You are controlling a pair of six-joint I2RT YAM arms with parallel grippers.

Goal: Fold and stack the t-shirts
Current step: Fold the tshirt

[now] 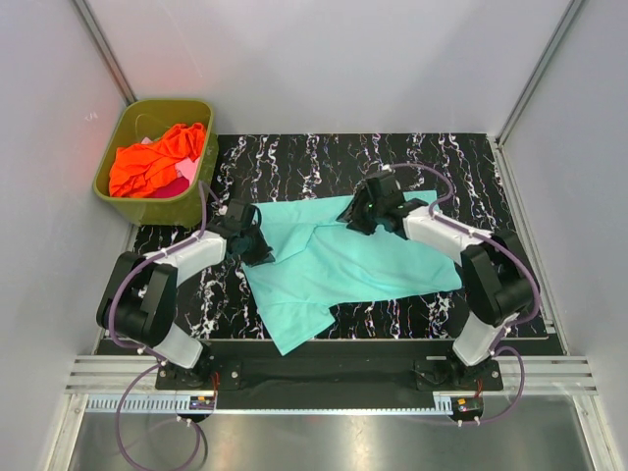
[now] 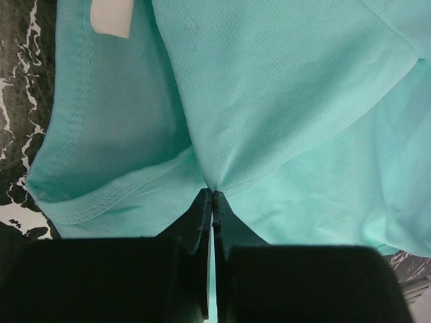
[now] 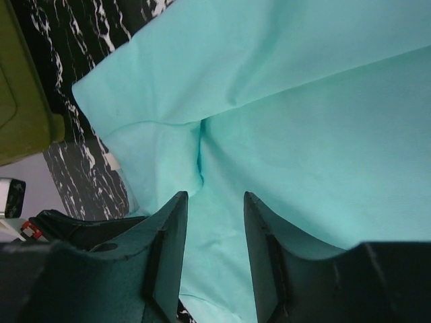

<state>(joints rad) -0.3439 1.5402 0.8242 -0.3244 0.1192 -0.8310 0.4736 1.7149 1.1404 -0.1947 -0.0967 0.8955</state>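
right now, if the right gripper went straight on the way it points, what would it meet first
The teal soft cloth t-shirt: the right gripper aims its open jaws at a crease in it, with nothing between, though depth is unclear.

White links, black joints, purple cables
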